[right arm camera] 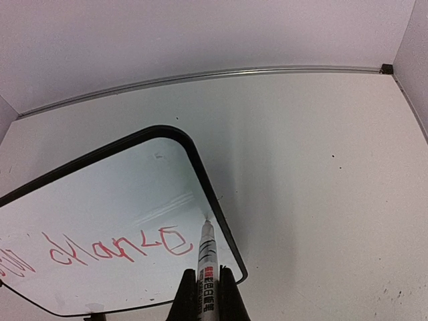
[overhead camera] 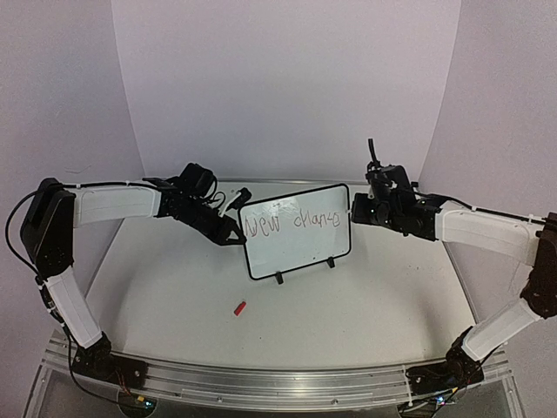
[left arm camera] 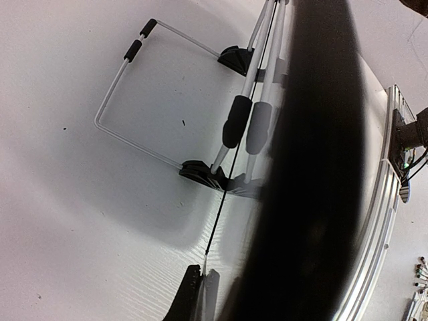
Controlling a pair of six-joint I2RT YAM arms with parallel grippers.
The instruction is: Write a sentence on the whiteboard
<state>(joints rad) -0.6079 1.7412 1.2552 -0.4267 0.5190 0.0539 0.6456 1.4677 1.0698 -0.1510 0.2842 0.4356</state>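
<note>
Closest to my overhead camera is the ribbed aluminium rail [overhead camera: 278, 383] along the near edge of the table, with both arm bases bolted to it. Beyond it, on the white table top [overhead camera: 392, 305], the small white rectangular whiteboard [overhead camera: 300, 239] with its thin black rounded-corner frame stands toward the far edge, about midway between the left and right edges, on two small black feet [overhead camera: 279, 279]. My left gripper [overhead camera: 235, 233] is clamped on the board's left edge. In the left wrist view the thin frame line runs down into the closed fingers [left arm camera: 192, 297], and a bent silver wire stand [left arm camera: 117, 100] rests on the table beside it. A wide dark blur crosses that view and I cannot tell what it is. My right gripper [overhead camera: 357, 212] sits at the board's right edge, closed on a slim white marker [right arm camera: 206, 251] with red and black print on its barrel. The marker's tip sits against the white surface just inside the right side of the frame. The red handwritten sentence [overhead camera: 291, 224] runs in one line across the upper part of the board, reading roughly "New chanc" plus a last letter I cannot make out, and ends just beside the tip. A small red cap-shaped piece [overhead camera: 240, 307] lies on the table in front of the board, nearer the left edge, well apart from both grippers.
</note>
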